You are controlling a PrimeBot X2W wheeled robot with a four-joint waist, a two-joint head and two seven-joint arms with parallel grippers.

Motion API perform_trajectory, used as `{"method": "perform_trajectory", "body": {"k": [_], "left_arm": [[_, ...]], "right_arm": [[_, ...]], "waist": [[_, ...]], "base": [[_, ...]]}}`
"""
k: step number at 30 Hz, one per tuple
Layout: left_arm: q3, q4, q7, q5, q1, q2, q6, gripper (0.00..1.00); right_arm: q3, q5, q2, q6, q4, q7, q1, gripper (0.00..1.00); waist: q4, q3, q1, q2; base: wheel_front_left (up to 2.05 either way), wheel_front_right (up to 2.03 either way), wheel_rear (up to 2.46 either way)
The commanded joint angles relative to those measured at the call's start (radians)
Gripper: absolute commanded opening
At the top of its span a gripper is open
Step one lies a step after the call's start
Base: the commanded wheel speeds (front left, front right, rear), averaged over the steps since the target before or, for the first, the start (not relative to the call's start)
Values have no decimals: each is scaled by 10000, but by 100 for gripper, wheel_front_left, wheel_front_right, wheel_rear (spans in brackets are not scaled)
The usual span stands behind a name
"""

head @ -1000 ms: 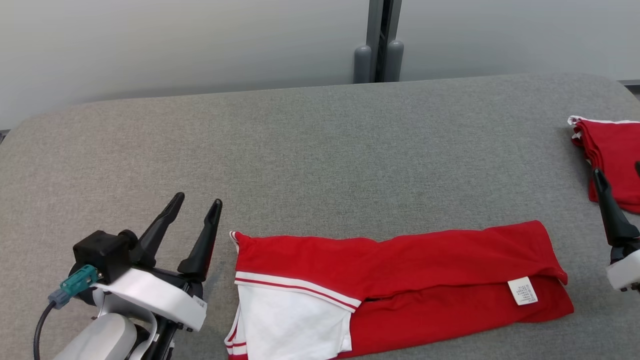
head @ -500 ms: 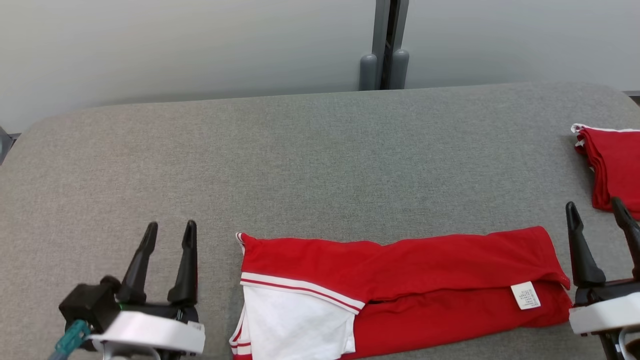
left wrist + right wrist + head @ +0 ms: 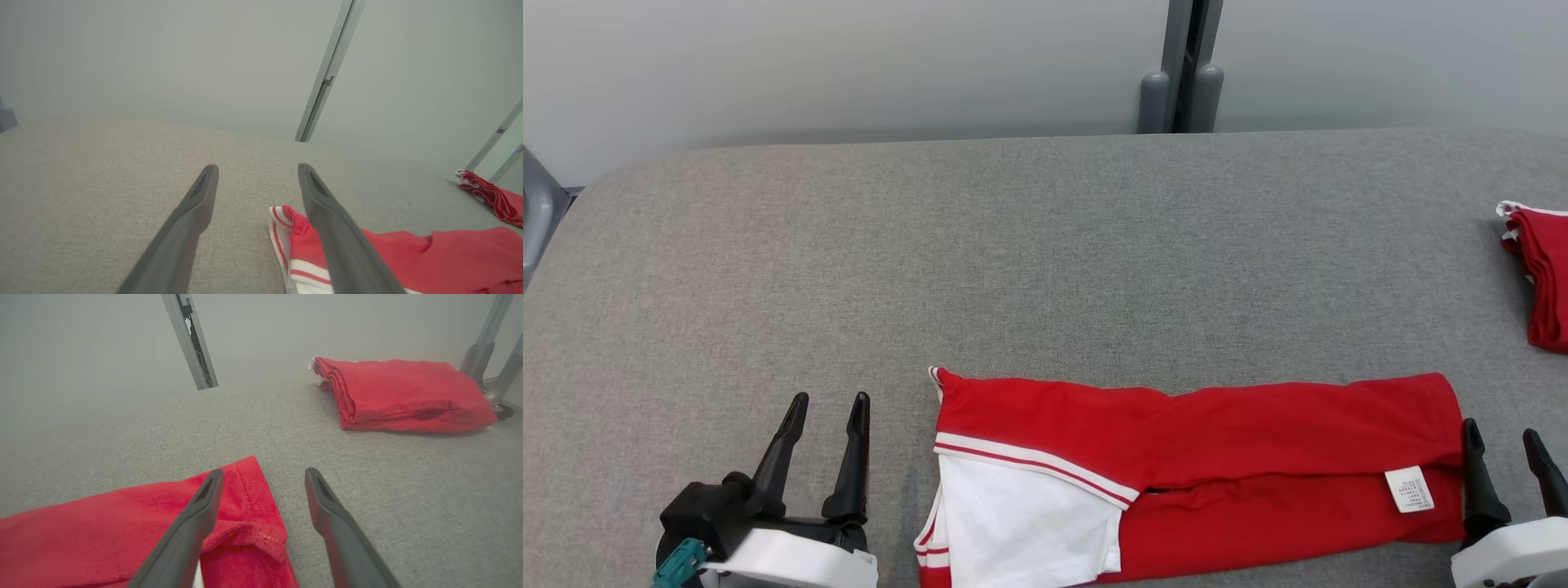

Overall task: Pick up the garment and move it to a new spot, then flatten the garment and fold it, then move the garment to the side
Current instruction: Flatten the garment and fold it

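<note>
Status: red-and-white knit garment [image 3: 1192, 457] lies folded lengthwise, flat on grey fabric-covered table [image 3: 1013, 245], near its front edge; left gripper [image 3: 831, 398] and right gripper [image 3: 1500, 429] flank its ends, fingers spread wide, holding nothing; likely outstanding: crosswise folds, transfer aside.

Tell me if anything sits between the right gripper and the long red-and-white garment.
Nothing visible does. The open right gripper is beside the garment's hem on the grey table; the folded red stack lies apart.
</note>
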Motion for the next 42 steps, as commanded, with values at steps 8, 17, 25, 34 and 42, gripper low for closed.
{"method": "perform_trajectory", "body": {"k": [8,17,25,34,42], "left_arm": [[-49,267,-46,292,-320,-88,-122,100],[73,212,-46,192,-389,-78,-116,100],[-39,259,-46,179,-401,-60,-118,100],[-27,322,-46,86,-240,-81,-119,100],[-28,330,-46,64,-197,-111,-120,100]], "right_arm": [[100,815,-157,-1,2176,-7,-820,100],[599,1068,-112,-1,3122,-3,-902,100],[778,1123,-337,-1,3064,-6,-1096,0],[8,682,-387,-3,2665,-6,-703,0],[-430,800,-241,-3,2538,-6,-525,0]], "waist": [[348,256,0,0],[386,224,0,0],[269,130,0,0],[232,-22,0,0],[122,-126,0,0]], "base": [[0,0,0],[0,0,0],[0,0,0],[0,0,0],[0,0,0]]}}
